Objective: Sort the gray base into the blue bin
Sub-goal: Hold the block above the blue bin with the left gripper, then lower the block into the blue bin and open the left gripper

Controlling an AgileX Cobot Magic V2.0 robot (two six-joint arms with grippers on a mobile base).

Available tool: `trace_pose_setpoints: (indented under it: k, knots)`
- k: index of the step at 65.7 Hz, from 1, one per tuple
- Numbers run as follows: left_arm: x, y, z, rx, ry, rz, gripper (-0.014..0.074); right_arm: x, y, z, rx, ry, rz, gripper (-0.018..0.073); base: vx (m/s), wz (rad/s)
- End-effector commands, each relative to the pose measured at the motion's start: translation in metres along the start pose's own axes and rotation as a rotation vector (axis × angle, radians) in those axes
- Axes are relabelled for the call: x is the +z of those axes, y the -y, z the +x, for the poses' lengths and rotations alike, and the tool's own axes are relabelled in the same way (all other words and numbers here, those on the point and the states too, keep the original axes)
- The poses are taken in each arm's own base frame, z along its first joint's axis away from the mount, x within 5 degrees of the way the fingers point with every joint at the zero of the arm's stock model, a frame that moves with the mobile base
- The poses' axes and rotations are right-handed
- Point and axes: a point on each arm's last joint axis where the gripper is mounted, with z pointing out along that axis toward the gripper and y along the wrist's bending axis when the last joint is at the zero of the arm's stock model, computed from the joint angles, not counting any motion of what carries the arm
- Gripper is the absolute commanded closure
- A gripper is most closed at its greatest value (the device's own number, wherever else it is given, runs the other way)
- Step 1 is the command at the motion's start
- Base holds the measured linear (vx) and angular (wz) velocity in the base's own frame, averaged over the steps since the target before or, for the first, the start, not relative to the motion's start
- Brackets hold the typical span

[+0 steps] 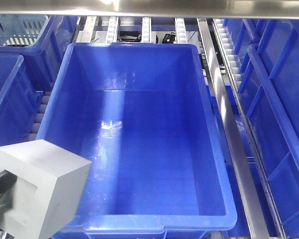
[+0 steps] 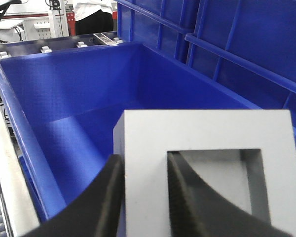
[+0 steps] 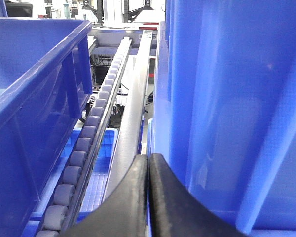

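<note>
Left wrist view shows the left gripper [image 2: 144, 192] clamped on one wall of the matte gray cube-like base [image 2: 207, 133], one black finger outside the block, the other inside its square recess. Beyond and below the gripper lies the large glossy blue plastic bin [image 1: 60, 99]; the held block hangs over its near-left corner. The right gripper [image 3: 148, 170] is pinched closed, holding nothing, between a roller rail [image 3: 89, 133] to its left and a blue tote wall [image 3: 227, 108] to its right.

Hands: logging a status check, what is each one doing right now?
Left hand: closed on the gray base, one wall pinched.
Right hand: closed, empty.
</note>
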Motion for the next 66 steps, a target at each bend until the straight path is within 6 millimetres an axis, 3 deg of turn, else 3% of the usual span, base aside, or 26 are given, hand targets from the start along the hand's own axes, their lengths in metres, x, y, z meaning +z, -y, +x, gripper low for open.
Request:
trace_pose_setpoints:
  k: [1,33,47,58,66]
  knots:
    - [-0.003,0.002,-0.021,-0.012,0.138,0.019,0.0602,0.000,0.000,-0.002,-0.013,0.070,0.001,0.0568,0.00,0.00]
    - [-0.003,0.002,-0.021,-0.012,0.139,0.019,0.0602,0.000,0.000,-0.002,-0.013,0.070,0.001,0.0568,0.00,0.00]
    - [-0.003,0.004,-0.032,-0.025,0.248,0.035,0.0598,0.000,0.000,-0.002,-0.013,0.070,0.001,0.0568,0.00,0.00]
    - [0.014,0.005,-0.044,-0.025,0.210,0.031,0.0593,0.000,0.000,-0.002,-0.013,0.070,0.001,0.0568,0.00,0.00]
    - [0.039,0.006,-0.052,-0.024,0.161,0.028,0.0591,0.000,0.000,-0.002,-0.013,0.070,0.001,0.0568,0.00,0.00]
